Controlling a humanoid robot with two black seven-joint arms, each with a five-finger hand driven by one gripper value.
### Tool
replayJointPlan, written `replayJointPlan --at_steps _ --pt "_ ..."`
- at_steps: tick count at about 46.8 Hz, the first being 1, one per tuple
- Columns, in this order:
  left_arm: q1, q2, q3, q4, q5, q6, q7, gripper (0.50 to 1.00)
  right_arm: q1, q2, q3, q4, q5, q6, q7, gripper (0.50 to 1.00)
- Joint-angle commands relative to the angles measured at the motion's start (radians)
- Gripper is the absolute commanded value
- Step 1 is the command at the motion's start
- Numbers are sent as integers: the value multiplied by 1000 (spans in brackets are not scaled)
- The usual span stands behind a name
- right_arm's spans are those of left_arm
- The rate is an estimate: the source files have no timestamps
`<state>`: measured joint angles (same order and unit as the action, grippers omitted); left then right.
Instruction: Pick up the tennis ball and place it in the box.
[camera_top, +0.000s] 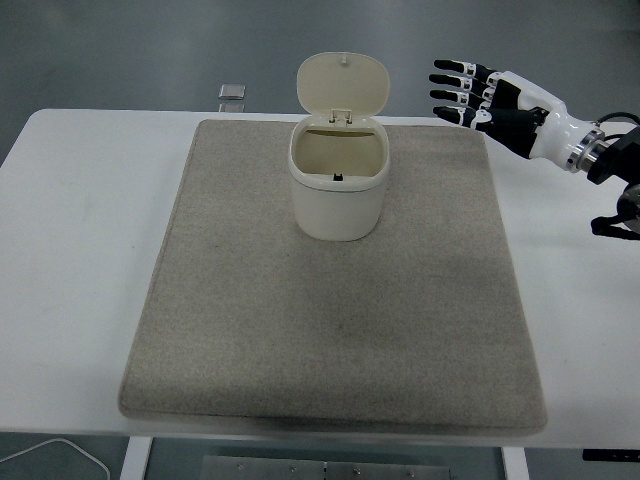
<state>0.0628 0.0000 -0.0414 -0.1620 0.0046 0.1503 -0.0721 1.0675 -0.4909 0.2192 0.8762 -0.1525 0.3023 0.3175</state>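
My right hand (497, 101) hangs above the desk's (80, 230) far right corner, fingers (455, 95) spread and empty, well apart from the box (339, 180). I see no tennis ball on the desk or the mat (330, 330); I judge it is down inside the box, though from this angle the shadowed interior shows only a small dark mark at the near rim, so I cannot confirm it. The risk I see is that hinged lid (343, 87): it stands upright on a thin hinge, and a careless sweep of my arm could knock it shut or tip the box. The box is smooth cream plastic, rounded and slightly tapered; the mat is coarse beige felt with rounded corners.
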Motion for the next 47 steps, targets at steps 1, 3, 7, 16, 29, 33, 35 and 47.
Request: replayJointPlan --at_steps 1,3,7,16,29,33,35,47 --pt "0 0 0 1 0 0 0 996 -15 18 0 -16 63 -37 0 911" --pt "0 0 0 -1 0 0 0 996 -20 29 0 -20 97 -52 0 911" --pt "0 0 0 1 0 0 0 996 -31 43 0 -22 161 -77 0 911" --pt "0 0 0 -1 0 0 0 996 -41 49 0 -28 358 -97 -17 911" --pt "0 0 0 1 0 0 0 996 -40 72 3 -86 524 -141 -144 911" --pt "0 0 0 1 0 0 0 996 -35 71 3 -88 527 -141 -160 911" --pt "0 0 0 1 0 0 0 996 -34 67 3 -88 527 -140 -166 911" --pt "0 0 0 -1 0 0 0 996 -35 63 0 -88 507 -130 -164 913"
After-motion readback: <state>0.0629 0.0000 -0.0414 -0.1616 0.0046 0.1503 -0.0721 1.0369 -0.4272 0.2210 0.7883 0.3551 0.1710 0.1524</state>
